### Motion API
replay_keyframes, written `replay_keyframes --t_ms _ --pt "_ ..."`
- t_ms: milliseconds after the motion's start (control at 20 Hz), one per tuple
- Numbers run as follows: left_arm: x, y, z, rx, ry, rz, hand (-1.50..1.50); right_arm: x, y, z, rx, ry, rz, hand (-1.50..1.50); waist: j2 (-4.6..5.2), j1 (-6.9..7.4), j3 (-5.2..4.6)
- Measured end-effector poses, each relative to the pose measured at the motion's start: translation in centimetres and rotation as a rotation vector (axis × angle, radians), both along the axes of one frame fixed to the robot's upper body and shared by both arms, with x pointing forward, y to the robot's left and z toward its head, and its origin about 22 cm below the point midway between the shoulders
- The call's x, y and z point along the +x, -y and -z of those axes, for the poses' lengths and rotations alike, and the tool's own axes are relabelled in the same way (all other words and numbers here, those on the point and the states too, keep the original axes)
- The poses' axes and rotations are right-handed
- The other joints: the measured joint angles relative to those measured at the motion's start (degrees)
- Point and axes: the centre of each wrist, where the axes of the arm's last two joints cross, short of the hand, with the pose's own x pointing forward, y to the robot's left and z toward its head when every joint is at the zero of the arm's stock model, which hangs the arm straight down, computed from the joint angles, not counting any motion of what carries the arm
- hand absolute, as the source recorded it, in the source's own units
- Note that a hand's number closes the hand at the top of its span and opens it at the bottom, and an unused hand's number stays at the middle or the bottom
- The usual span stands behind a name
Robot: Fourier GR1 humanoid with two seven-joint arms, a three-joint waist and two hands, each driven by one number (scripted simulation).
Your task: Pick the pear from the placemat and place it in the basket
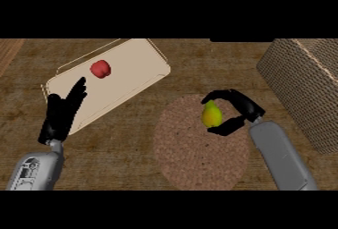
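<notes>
Over the round woven placemat (198,147), the right robot hand (241,112) curls round the yellow-green pear (211,115), fingers arching over its far side and thumb closing under its near end. Its grey forearm runs in from the lower right, angled toward the left. The pear sits at the placemat's far part. To the right stands the woven basket (307,85), well apart from the pear. At the left, the left robot hand (63,114) rests with fingers straight, pointing far, overlapping the near edge of a beige tray (132,71) that carries a red fruit (100,69).
</notes>
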Motion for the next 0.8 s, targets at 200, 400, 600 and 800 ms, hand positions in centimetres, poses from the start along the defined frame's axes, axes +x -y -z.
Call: replay_keyframes --t_ms 200,400,600,800 --pt "0.1 -0.4 -0.3 0.000 -0.001 -0.003 0.00 -0.4 -0.7 0.2 -0.062 0.088 -0.004 1.50 -0.18 -0.06 -0.08" --pt "0.0 -0.6 -0.1 0.008 -0.012 -0.012 0.00 -0.6 -1.9 -0.9 -0.332 0.177 -0.012 1.50 -0.99 -0.23 -0.31" --pt "-0.3 -0.9 0.1 0.010 -0.017 -0.020 0.00 -0.8 -3.0 -2.2 -0.633 0.258 -0.012 1.50 -1.47 -0.47 -0.45" --pt "-0.5 -0.5 -0.3 0.007 -0.013 -0.018 0.00 -2.7 -4.8 -2.7 -0.800 0.336 0.011 1.50 -1.40 -0.84 -0.36"
